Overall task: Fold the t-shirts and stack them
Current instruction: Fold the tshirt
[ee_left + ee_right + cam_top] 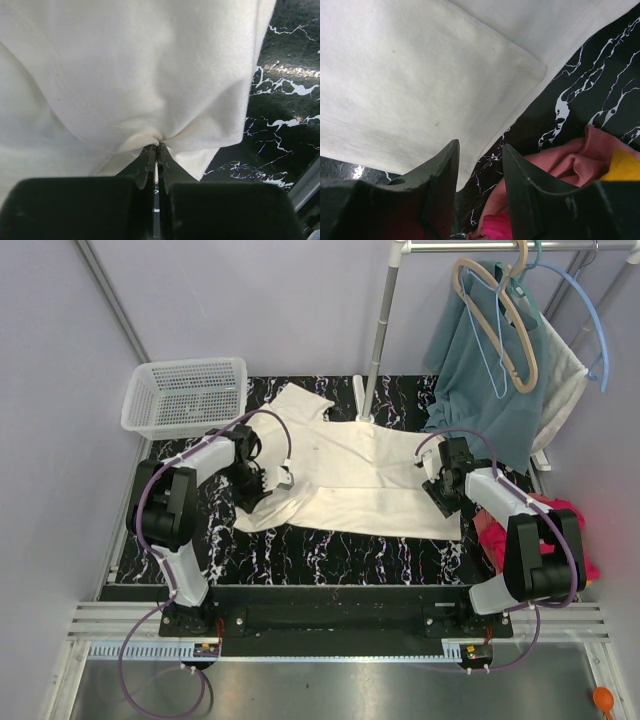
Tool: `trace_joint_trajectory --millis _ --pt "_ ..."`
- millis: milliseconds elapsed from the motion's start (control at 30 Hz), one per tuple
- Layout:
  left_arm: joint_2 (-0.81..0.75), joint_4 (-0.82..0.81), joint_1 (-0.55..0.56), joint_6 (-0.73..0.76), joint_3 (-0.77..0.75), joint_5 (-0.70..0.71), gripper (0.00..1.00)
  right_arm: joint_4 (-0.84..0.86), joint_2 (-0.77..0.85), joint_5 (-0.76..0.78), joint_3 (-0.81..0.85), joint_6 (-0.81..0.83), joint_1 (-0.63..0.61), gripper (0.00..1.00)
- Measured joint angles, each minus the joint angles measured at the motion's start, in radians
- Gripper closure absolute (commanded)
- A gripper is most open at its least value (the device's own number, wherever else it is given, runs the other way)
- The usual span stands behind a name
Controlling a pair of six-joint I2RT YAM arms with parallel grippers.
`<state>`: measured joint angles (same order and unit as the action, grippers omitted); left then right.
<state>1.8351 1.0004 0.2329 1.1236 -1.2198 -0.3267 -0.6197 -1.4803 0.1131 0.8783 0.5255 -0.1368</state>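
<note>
Tabletop (330,550) of black, white-veined marble pattern is carrying nearly everything. The cream t-shirt (350,475) is lying spread across its middle, one sleeve reaching toward the far side and the hem end pointing right. At the far right, a teal garment (490,380) is hanging from hangers (500,325) on a rack whose metal pole (383,330) is standing just behind the shirt. A white mesh basket (190,364) is sitting at the far left corner, apart from the shirt.

Both arms are reaching in from the near edge, elbows bent outward. The left arm is angling over the shirt's left side; the right arm is bending in over its right end. A crumpled pink t-shirt (575,515) is lying at the table's right edge, partly hidden behind the right arm, with a yellow cloth (625,165) showing against it in the right wrist view.

The left gripper (157,150) is clenching a gathered fold of the cream fabric, jaws pressed together on it. The right gripper (480,150) is hovering with jaws apart above the shirt's right edge, gripping nothing.
</note>
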Motion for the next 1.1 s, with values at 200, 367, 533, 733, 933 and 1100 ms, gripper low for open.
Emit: trace_joint_trajectory --millis 200,367,533,733,933,1100 --pt "-0.024 -0.011 0.0 -0.013 -0.003 0.022 1.0 0.011 0.0 0.0 -0.012 -0.002 -0.001 0.53" --pt "-0.093 -0.015 0.0 -0.025 -0.022 0.059 1.0 0.022 -0.005 -0.001 -0.015 -0.008 -0.001 0.53" --pt "-0.121 -0.033 0.0 -0.033 -0.089 0.1 1.0 0.025 -0.008 -0.001 -0.015 -0.008 -0.002 0.53" --pt "-0.098 -0.055 0.0 -0.046 -0.197 0.153 1.0 0.025 -0.008 0.0 -0.015 -0.01 -0.006 0.53" --pt "-0.03 -0.077 0.007 -0.057 -0.338 0.209 1.0 0.026 -0.011 0.001 -0.015 -0.01 -0.007 0.53" --pt "0.031 -0.088 0.023 -0.062 -0.415 0.25 1.0 0.026 -0.03 0.001 -0.015 -0.01 -0.007 0.53"
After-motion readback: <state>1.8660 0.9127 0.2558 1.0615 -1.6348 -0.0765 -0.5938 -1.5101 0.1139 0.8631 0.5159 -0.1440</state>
